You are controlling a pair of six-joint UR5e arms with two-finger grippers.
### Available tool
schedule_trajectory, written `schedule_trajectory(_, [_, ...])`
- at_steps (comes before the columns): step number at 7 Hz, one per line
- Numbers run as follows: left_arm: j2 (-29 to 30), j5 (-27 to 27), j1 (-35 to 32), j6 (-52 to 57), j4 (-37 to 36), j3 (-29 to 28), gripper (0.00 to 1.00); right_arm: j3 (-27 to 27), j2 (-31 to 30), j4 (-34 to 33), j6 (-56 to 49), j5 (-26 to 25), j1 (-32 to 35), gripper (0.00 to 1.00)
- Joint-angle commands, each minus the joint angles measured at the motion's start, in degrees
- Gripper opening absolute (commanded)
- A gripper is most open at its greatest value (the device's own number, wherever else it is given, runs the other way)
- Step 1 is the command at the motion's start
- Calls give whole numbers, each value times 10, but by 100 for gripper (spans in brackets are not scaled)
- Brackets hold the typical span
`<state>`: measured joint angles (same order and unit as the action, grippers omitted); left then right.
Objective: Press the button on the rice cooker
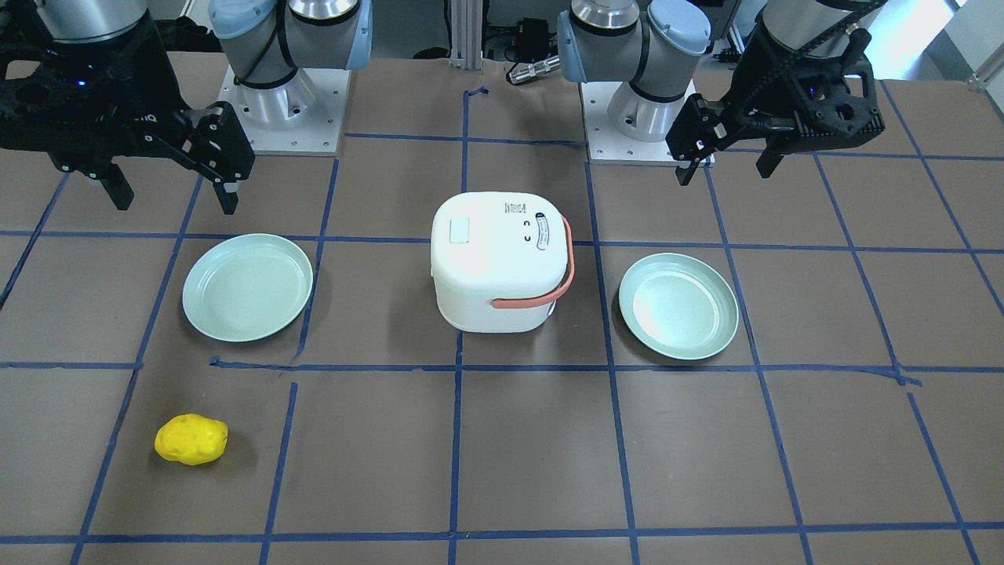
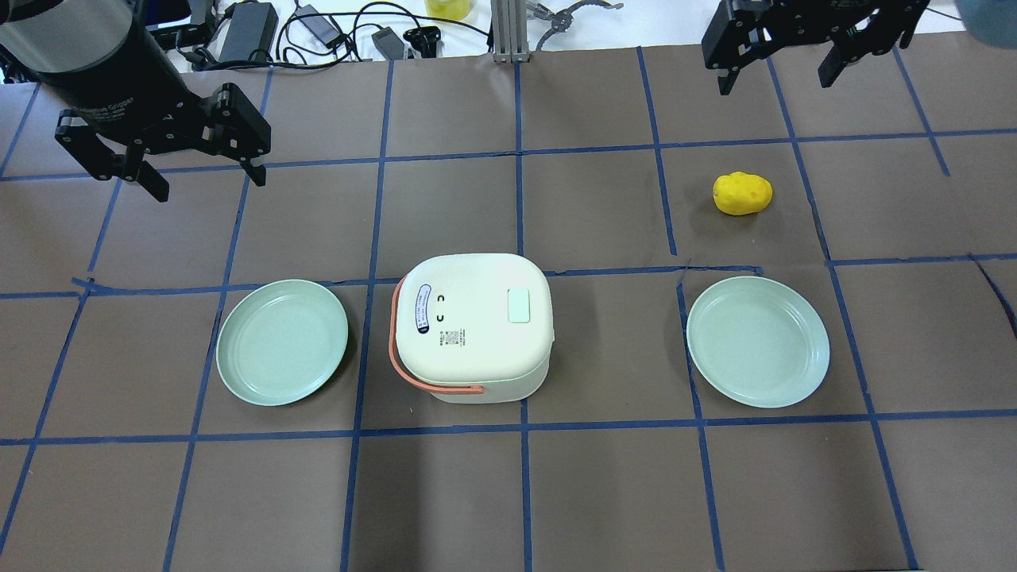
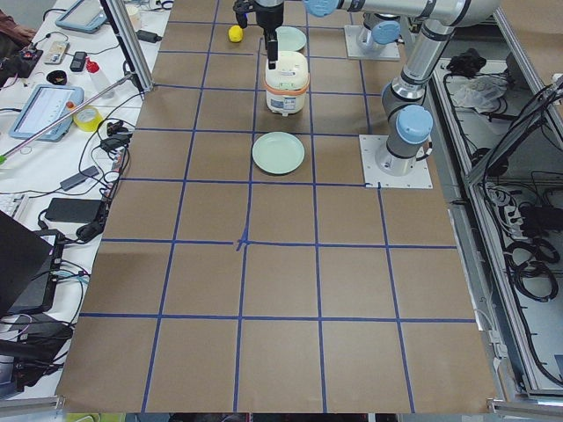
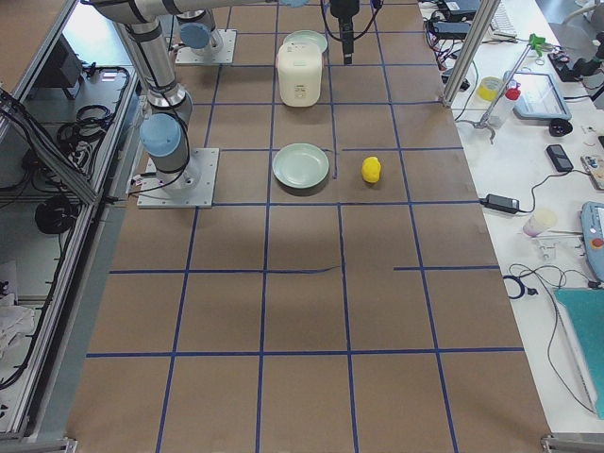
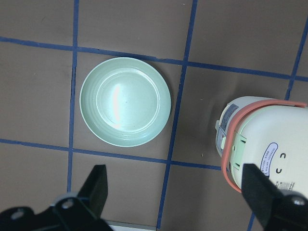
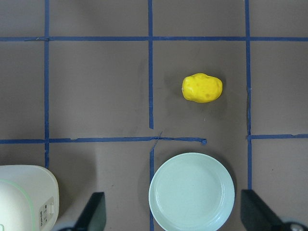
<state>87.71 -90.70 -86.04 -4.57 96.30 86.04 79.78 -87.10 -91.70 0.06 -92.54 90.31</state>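
Observation:
The white rice cooker (image 2: 473,326) with a salmon handle stands closed at the table's middle. It also shows in the front view (image 1: 502,263). A pale green square button (image 2: 518,305) sits on its lid. My left gripper (image 2: 210,184) is open and empty, held high, left of and beyond the cooker. Its wrist view shows the cooker (image 5: 264,144) at the right edge. My right gripper (image 2: 775,83) is open and empty, held high over the far right. Its wrist view shows a corner of the cooker (image 6: 26,197) at bottom left.
A pale green plate (image 2: 282,342) lies left of the cooker and another (image 2: 757,342) lies right of it. A yellow potato-like toy (image 2: 742,193) lies beyond the right plate. Cables and gear line the table's far edge.

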Motion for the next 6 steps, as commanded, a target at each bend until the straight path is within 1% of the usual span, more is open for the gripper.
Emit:
schedule_trajectory(1, [0,0,0,0,-1,0,100,1,0,1,2,5,3,100])
schedule_trajectory(2, [0,0,0,0,-1,0,100,4,-1,6,10,9,9,100])
schedule_trajectory(3, [0,0,0,0,-1,0,100,10,-1,6,22,51,10,100])
schedule_trajectory(4, [0,0,0,0,-1,0,100,13,3,6,119,69,33,100])
schedule_trajectory(6, [0,0,0,0,0,0,100,18,18,-5,135,55,126,100])
